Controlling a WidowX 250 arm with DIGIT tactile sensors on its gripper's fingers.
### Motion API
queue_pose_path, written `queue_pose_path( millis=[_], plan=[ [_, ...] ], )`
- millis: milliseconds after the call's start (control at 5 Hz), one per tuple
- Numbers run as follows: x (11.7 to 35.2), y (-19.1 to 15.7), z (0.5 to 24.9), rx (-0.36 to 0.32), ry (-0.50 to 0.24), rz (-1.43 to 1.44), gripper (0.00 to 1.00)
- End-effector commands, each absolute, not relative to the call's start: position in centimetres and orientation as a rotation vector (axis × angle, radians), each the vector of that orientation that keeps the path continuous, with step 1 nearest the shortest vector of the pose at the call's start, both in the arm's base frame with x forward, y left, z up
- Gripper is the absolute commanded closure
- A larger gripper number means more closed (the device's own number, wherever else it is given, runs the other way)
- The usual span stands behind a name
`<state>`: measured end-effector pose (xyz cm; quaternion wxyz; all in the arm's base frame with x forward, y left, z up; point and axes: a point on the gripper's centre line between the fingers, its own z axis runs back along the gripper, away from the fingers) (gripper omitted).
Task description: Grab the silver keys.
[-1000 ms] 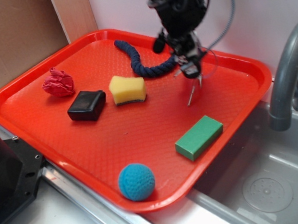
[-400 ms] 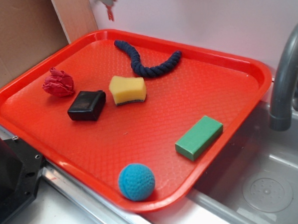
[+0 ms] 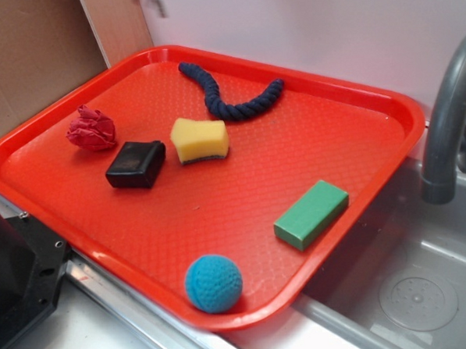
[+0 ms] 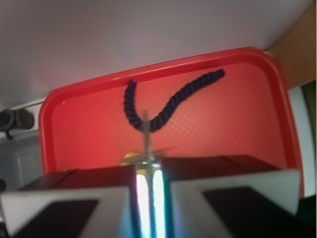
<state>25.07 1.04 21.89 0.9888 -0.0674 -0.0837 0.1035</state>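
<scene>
In the wrist view my gripper [image 4: 148, 171] is shut on the silver keys [image 4: 145, 133]. They are pinched between the two fingers and one blurred key sticks out past the fingertips. I am high above the red tray [image 4: 74, 144], looking down on the dark blue rope [image 4: 168, 106]. In the exterior view only a small dark blur [image 3: 155, 2] shows at the top edge above the tray's far left corner. I cannot tell whether it is the keys or a fingertip. No keys lie on the tray [image 3: 241, 182].
On the tray lie a dark blue rope [image 3: 233, 96], a yellow sponge [image 3: 199, 139], a black block [image 3: 136, 164], a crumpled red cloth [image 3: 91, 128], a green block [image 3: 311, 213] and a blue ball [image 3: 213, 283]. A grey tap [image 3: 446, 124] and sink stand to the right.
The gripper has risen from above the tray's far right part, carrying the keys up and to the left, almost out of the exterior view. The other things have not moved.
</scene>
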Motion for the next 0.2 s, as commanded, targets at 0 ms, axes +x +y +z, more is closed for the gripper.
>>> queue_pose_path(
  millis=[0],
  plan=[
    [26.2,-2.07,23.17,-0.082,-0.173,0.184,1.0]
  ],
)
